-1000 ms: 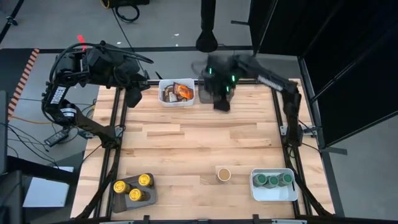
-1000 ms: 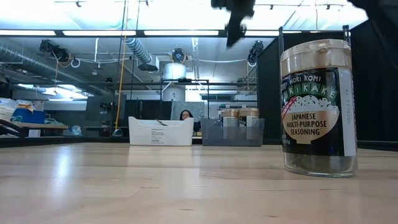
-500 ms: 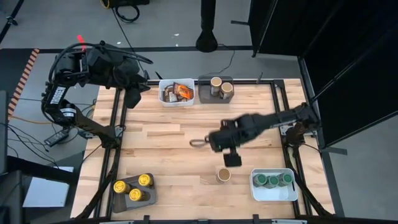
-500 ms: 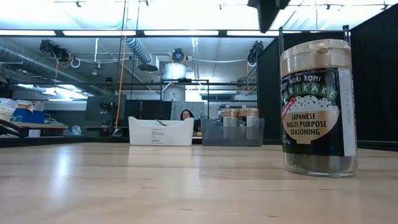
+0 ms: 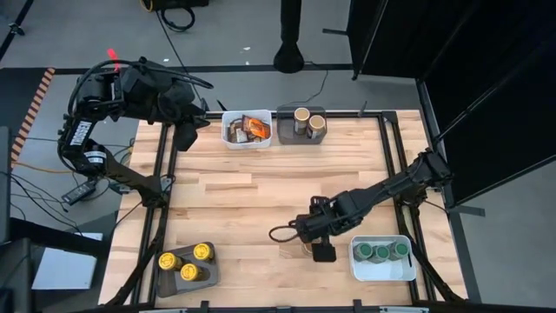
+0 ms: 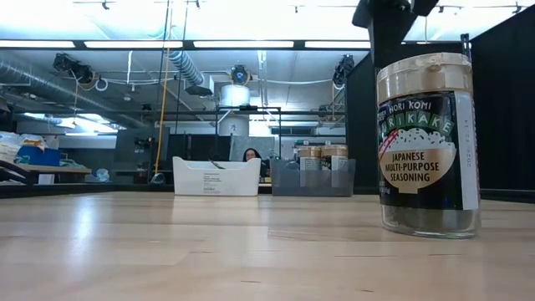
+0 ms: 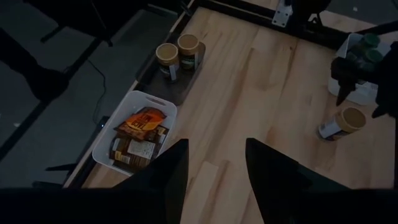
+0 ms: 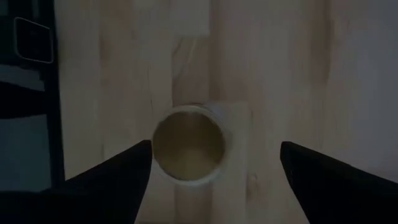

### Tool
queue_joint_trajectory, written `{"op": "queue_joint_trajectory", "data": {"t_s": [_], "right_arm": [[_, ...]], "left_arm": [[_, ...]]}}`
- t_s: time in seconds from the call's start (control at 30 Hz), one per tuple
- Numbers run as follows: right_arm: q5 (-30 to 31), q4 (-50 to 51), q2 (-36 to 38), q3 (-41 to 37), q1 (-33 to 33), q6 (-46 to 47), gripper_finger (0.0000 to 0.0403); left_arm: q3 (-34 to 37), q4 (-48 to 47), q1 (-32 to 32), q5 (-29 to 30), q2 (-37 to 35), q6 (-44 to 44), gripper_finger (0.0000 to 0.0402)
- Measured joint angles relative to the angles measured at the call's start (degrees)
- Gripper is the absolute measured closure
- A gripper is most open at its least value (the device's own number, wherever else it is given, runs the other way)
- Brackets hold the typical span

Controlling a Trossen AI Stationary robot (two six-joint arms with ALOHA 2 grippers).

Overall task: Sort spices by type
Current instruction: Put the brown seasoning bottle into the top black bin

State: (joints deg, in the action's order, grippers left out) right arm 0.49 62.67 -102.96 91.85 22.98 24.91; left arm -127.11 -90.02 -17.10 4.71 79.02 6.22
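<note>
A lone spice jar with a tan lid stands upright on the wooden table near its front edge. The low view shows it large, with a dark furikake label. My right gripper hangs straight above it, pointing down. Its fingers are open and stand wide on either side of the lid, above it and not touching. My left gripper is raised over the table's far left corner, open and holding nothing.
At the far edge stand a white tray of brown and orange packets and a grey tray with two tan-lidded jars. A grey tray with three yellow lids is near left. A white tray with green lids is near right.
My right gripper has swung from over the far grey tray across the table toward the near edge. It has come down over the lone tan-lidded jar. The jar has not moved.
</note>
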Motion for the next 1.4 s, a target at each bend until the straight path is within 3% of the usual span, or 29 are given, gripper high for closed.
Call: {"op": "queue_joint_trajectory", "data": {"t_s": [0.27,0.77,0.9,1.07,1.4], "right_arm": [[3.07,-5.51,-0.02,-3.11,3.02,2.73,0.0038],[1.53,-14.43,-0.02,-12.75,3.19,6.88,0.0037],[3.99,-14.12,-0.04,-13.99,3.15,9.47,0.0058],[5.55,-14.32,-0.04,-14.16,2.96,8.44,0.0118],[7.35,-13.64,-0.13,-12.42,-0.03,3.70,0.0118]], "left_arm": [[0.00,0.02,0.00,-0.07,0.00,1.53,0.0238],[0.00,0.00,0.00,-0.07,0.00,1.37,0.0238],[0.00,0.00,0.00,-0.07,0.00,1.35,0.0238],[-0.01,0.00,0.00,-0.05,0.00,1.33,0.0238],[-0.01,0.00,0.01,-0.04,0.00,1.31,0.0238]]}}
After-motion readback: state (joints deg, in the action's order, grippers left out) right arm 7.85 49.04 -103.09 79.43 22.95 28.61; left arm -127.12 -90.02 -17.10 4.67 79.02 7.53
